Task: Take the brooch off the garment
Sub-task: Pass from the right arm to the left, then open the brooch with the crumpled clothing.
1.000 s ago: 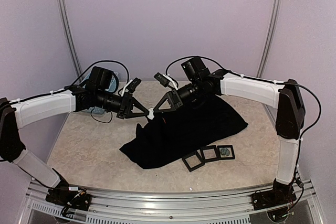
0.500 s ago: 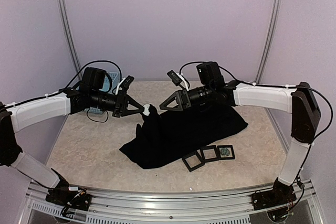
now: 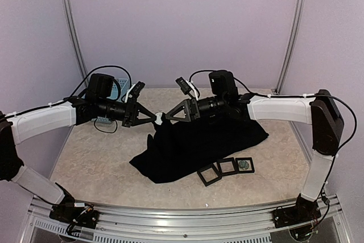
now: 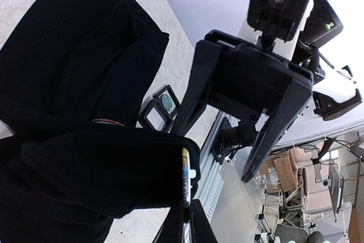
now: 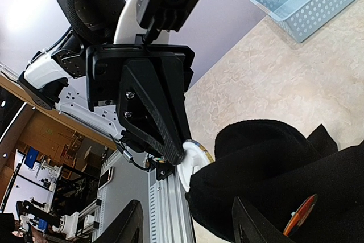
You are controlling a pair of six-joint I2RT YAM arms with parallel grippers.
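Beige table (image 3: 96, 163) with garment (image 3: 199, 146), three frames (image 3: 226, 169), blue basket (image 5: 307, 1)

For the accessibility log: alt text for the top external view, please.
Left pincer shut on a round white brooch, a fold of the black garment raised with it; right pincer open facing it. Three black frames lie near the garment.

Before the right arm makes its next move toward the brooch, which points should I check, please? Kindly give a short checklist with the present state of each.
1. Left tool shut on the brooch: ok.
2. Right tool open and ready: ok, its jaws stand wide apart.
3. Garment raised at the brooch, the rest lying on the table: ok.
4. Right tool gripping the garment: not ok, its jaws are not closed on any fabric.
5. Pin clasp undone: cannot tell, the fabric hides it.
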